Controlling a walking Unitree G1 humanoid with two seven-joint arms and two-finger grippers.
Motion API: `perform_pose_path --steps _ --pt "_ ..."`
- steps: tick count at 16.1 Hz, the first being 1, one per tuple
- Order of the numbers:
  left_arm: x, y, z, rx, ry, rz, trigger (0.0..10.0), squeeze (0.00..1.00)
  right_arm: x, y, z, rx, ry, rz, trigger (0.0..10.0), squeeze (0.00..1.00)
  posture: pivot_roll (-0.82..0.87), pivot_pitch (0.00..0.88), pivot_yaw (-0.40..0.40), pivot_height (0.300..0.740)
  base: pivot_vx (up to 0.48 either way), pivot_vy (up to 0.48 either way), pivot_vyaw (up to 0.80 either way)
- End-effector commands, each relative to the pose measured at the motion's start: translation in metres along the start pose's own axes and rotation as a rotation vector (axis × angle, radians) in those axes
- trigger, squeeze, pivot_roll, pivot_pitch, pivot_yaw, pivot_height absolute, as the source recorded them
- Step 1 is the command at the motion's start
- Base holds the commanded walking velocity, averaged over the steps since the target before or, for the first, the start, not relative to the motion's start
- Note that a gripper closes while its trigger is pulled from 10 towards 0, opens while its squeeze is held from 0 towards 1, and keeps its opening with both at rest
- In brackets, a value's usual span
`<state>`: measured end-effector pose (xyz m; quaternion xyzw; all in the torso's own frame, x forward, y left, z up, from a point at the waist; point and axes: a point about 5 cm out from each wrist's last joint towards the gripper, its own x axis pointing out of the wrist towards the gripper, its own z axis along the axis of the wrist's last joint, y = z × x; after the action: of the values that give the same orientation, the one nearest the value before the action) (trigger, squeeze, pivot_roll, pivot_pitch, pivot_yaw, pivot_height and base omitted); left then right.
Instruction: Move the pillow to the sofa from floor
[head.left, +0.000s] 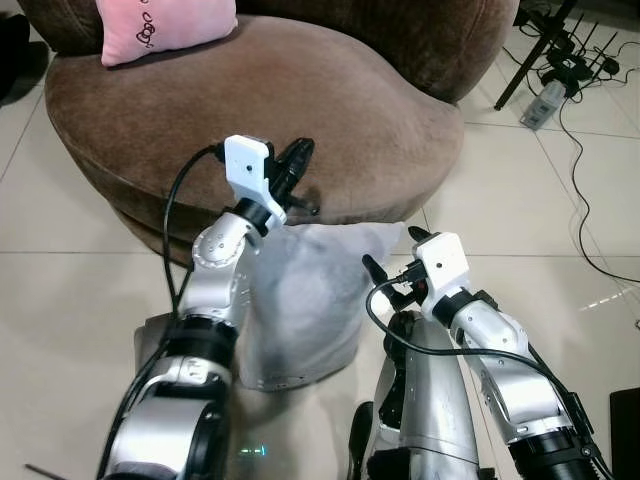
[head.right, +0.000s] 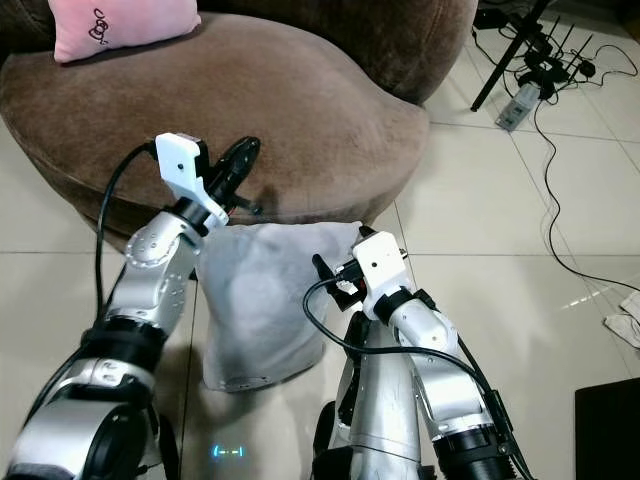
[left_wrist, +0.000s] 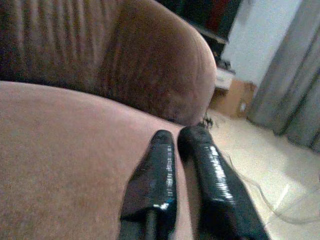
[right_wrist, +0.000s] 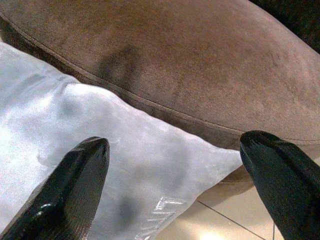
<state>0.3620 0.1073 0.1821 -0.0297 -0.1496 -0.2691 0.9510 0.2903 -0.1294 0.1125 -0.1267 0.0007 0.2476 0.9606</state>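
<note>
**The white pillow is still on the floor, right in front of the sofa**

The right tool (right_wrist: 175, 175) is the nearer one. Its two black fingers are spread wide, and it holds nothing. It sits just beside the top right corner of the white pillow (head.left: 305, 300). The pillow lies a little ahead of it and toward the robot's left. That is the way the tool would need to go, I think.

The pillow stands up on the floor (head.left: 60, 330), leaning on the front edge of the sofa (head.left: 330, 110). Its long side runs up and down, from the floor to the sofa edge.

The left tool (left_wrist: 177, 185) is higher and farther on. Its fingers are pressed close together with nothing in them. It points over the brown sofa seat, above the top edge of the pillow.

The floor is made of pale shiny tiles. The sofa seat is round, brown and soft. A pink pillow (head.left: 165, 25) rests at the back of it. Far off to the right are black cables (head.left: 580, 150) and a stand (head.left: 530, 50) on the floor.
</note>
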Motion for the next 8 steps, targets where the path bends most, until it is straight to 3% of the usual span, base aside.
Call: perform_pose_path --steps 1,8 --pt "-0.002 -0.009 -0.006 0.012 0.050 -0.052 10.0 1.00 -0.003 -0.005 -0.007 0.013 0.031 -0.021 10.0 0.00 -0.09 0.211 -0.188 0.416 0.000 0.000 0.00" --pt "-0.004 0.010 0.008 0.121 0.048 -0.008 10.0 1.00 0.000 -0.005 -0.009 0.010 0.031 -0.028 10.0 0.00 -0.07 0.184 -0.172 0.416 0.000 0.000 0.00"
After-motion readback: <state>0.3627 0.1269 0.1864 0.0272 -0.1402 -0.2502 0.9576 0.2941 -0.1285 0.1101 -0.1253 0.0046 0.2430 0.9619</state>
